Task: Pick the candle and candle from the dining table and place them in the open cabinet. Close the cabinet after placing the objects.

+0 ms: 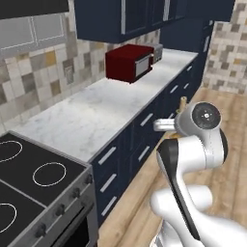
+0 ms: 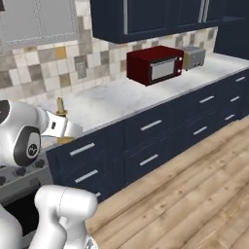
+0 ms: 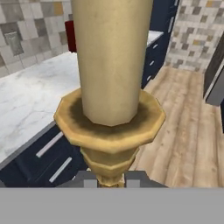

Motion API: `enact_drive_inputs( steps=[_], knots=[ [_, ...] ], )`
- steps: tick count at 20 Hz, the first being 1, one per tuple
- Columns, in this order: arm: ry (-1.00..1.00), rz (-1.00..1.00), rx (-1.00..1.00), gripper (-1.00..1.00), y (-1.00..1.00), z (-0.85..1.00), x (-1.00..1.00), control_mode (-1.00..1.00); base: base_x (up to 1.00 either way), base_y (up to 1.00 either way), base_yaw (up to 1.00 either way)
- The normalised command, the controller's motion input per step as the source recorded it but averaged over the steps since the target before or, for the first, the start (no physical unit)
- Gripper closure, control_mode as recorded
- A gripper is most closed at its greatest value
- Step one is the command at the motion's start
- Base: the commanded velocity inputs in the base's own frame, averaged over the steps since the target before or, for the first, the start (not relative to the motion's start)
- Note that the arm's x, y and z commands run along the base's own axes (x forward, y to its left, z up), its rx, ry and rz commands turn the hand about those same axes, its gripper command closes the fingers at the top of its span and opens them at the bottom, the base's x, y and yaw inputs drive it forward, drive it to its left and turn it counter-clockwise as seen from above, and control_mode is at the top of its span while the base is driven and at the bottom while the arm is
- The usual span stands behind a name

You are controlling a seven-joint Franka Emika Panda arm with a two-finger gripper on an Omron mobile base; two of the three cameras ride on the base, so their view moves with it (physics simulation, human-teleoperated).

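Gripping the tan taper candle on its brass holder (image 3: pixel 111 87), the two-finger gripper (image 3: pixel 110 179) is seen closed on the holder's narrow stem, its dark finger tips (image 3: pixel 87 178) pressed to either side just under the flared brass cup. The candle is held upright in the air beside the white grey-veined marble counter (image 1: pixel 91 116), not resting on it; in the left base view its tan tip (image 1: pixel 183 101) is seen at 12 o'clock above the arm's wrist, and in the right base view the candle (image 2: pixel 61 107) rises at the left, in front of the counter edge. Below the counter a run of navy drawers with silver bar handles (image 2: pixel 160 126) is shown. On the counter, well apart from the candle, a dark red microwave (image 1: pixel 129 62) is placed, with a silver toaster (image 2: pixel 193 57) just beside it. Dark navy wall cabinets (image 2: pixel 146 17) are hung above them. A black cooktop with white rings (image 1: pixel 29 178) is set at 8 o'clock in the left base view. Light wood flooring (image 2: pixel 194 194) is spread below.
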Motion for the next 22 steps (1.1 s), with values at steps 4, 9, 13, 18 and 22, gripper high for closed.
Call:
enact_drive_inputs(
  steps=[4, 9, 13, 18, 22],
  knots=[
    [0.0, 0.0, 0.0, 1.0, 0.0, 0.0, 0.0, 1.0, 0.86, -0.11, -0.15],
    [0.0, 0.0, 0.0, 1.0, 0.0, 0.0, 0.0, 1.0, 1.0, -0.24, -0.13],
    [0.0, 0.0, 0.0, 1.0, 0.0, 0.0, 0.0, 1.0, 1.0, -0.29, -0.11],
    [0.0, 0.0, 0.0, 1.0, 0.0, 0.0, 0.0, 1.0, 1.0, -0.25, -0.05],
    [0.0, 0.0, 0.0, 1.0, 0.0, 0.0, 0.0, 1.0, 1.0, -0.21, -0.01]
  ],
)
